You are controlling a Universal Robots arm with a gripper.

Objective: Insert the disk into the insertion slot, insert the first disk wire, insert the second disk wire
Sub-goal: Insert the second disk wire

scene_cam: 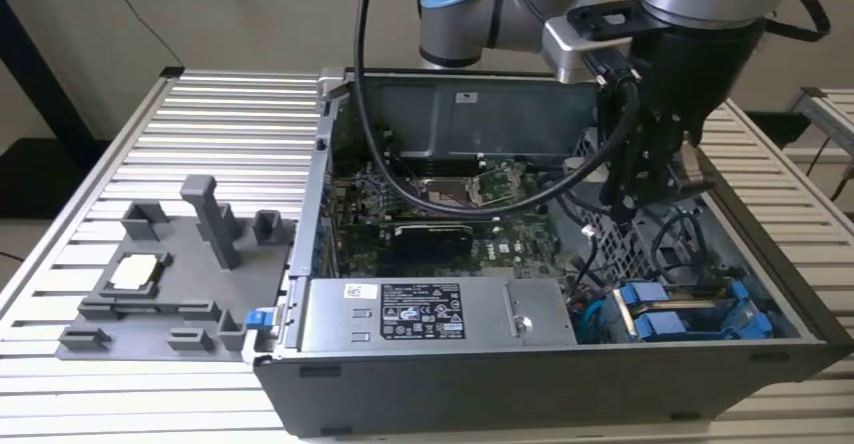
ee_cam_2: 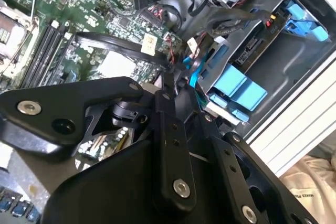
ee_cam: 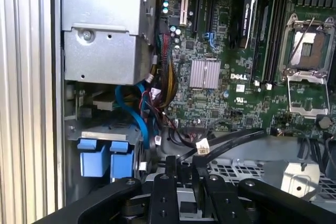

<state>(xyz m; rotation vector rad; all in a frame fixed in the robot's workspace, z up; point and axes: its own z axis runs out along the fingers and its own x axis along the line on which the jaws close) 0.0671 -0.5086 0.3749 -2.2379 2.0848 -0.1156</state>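
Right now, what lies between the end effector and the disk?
In the first wrist view, blue and black cables cross between end effector and disk.

The gripper [scene_cam: 654, 192] hung inside the open case [scene_cam: 534, 389], towards the exterior view's right. Black cables [scene_cam: 363, 74] dropped from the arm, looped across the motherboard [scene_cam: 521, 232] and crossed the space beside the gripper. The power supply [scene_cam: 427, 312] blocked the case's near edge. Next to it, the blue disk carriers [scene_cam: 681, 316] filled the corner bay, and a bundle of coloured wires [ee_cam: 157, 98] crowded the gap between the two. The slatted table [scene_cam: 94, 144] offered open room around the grey fixture [scene_cam: 174, 264].
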